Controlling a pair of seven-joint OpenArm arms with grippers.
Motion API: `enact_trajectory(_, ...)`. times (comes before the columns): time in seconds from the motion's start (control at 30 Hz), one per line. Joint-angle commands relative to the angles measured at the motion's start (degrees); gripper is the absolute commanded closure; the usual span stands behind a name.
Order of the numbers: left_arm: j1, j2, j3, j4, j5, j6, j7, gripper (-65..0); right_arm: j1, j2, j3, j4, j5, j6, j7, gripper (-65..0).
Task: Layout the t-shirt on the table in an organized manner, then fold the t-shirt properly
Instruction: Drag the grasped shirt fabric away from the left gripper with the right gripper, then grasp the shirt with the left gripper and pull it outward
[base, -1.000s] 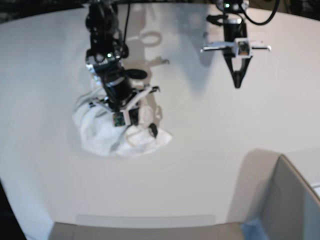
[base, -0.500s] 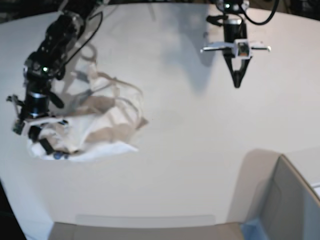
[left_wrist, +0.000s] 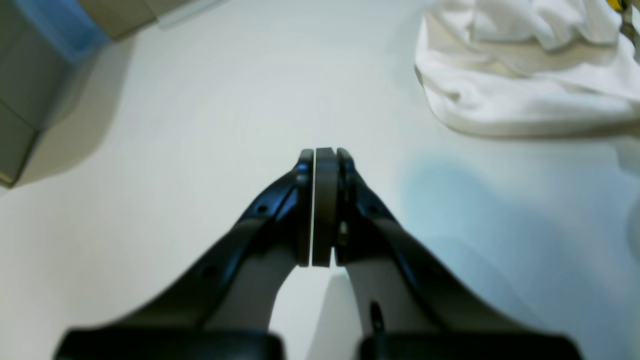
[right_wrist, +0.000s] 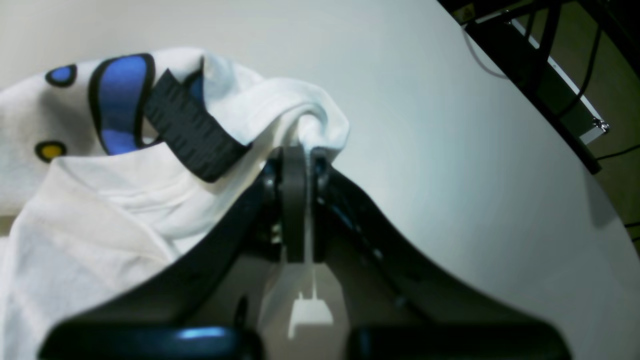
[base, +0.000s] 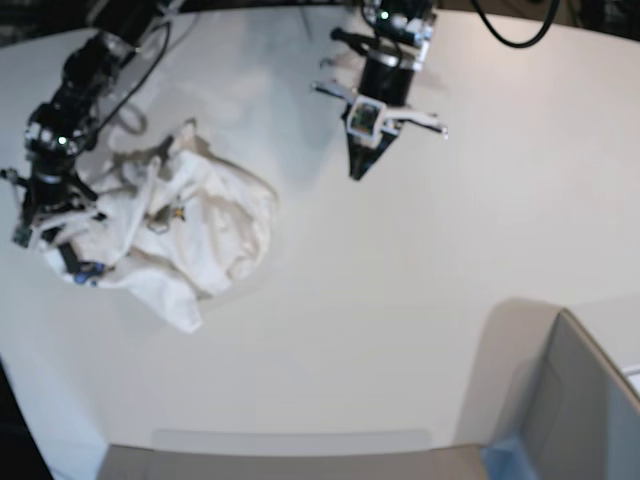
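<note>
The right fingers (right_wrist: 295, 165) pinch the crumpled white printed cloth t-shirt (base: 190, 225) on the smooth white worktop (base: 400, 300), while the left fingers (left_wrist: 320, 165) hang closed and empty.

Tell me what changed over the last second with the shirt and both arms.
The right gripper, shut on the t-shirt, dragged it from mid-table toward the base view's left edge, where the bundle has loosened and spread but is still crumpled. The left gripper, shut and empty throughout, swung across the table toward the shirt, stopping short of it. The grey box in the corner stayed put.
</note>
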Motion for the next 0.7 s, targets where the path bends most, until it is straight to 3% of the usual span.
enact_trajectory(0.0, 0.45, 0.65, 0.67, 2.61, 0.27, -0.05, -2.31, -0.1, 0.82, 0.63, 0.03, 0.98, 0.31, 1.48, 1.75, 0.0)
enact_trajectory(0.13, 0.63, 0.48, 0.93, 5.25, 0.18, -0.23, -2.31, -0.2, 0.82, 0.63, 0.12, 0.98, 0.22, 4.47, 1.75, 0.0)
enact_trajectory(0.67, 2.56, 0.83, 0.76, 5.34, 0.01, -0.14, -1.69, -0.1, 0.65, 0.28, 0.12, 0.98, 0.22, 4.65, 1.75, 0.0)
